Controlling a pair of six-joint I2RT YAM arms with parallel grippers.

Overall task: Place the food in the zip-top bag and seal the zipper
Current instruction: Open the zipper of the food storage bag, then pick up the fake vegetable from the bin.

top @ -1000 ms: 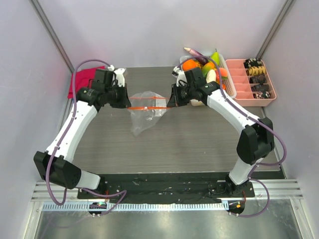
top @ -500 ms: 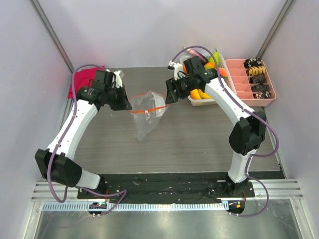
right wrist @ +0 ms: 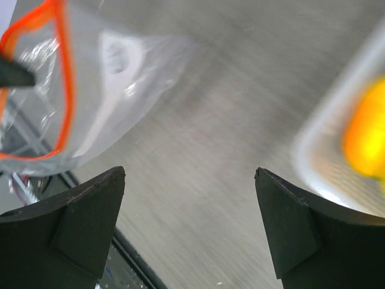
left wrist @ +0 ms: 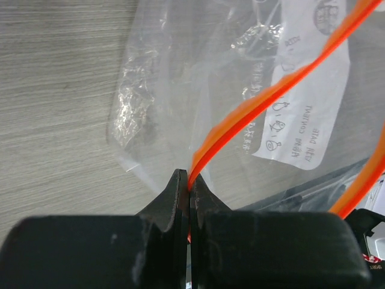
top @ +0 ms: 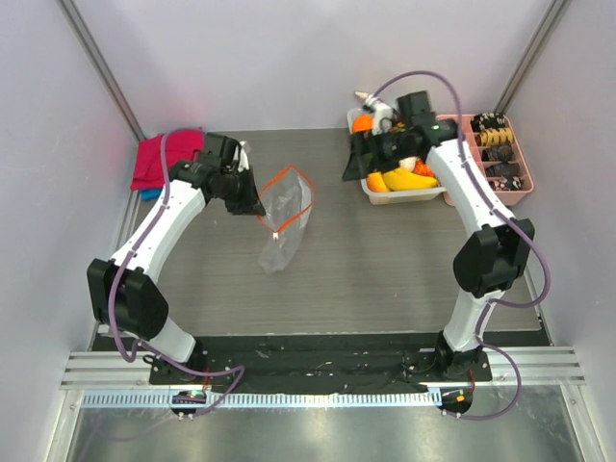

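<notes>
Plastic of the zip-top bag [top: 286,223] looks thin, crinkly and nearly weightless, so it will sag and fold wherever nothing carries it. It hangs at centre-left of the top view, its lower end apparently reaching the desk [top: 385,269] and its mouth drawn into an open loop. The zipper [left wrist: 264,99], the orange-red strip around that mouth, is the only firm part and the sensible place to take hold; the film below it would likely slip or bunch.

The left tool [left wrist: 189,180] is clenched on this strip at the loop's left end, with the orange band running out between its pressed jaws. The right tool [right wrist: 189,173] is spread wide with nothing between its fingers. It sits at upper right of the top view, beside the white tray [top: 404,200] holding the food [top: 380,181], where a yellow banana [top: 412,180] shows. None of the food is in the bag yet.

The toy pieces look hard, glossy and rounded, so a pinch across the middle seems safer than one at a tapering end. With one side held, the mouth may droop shut.
</notes>
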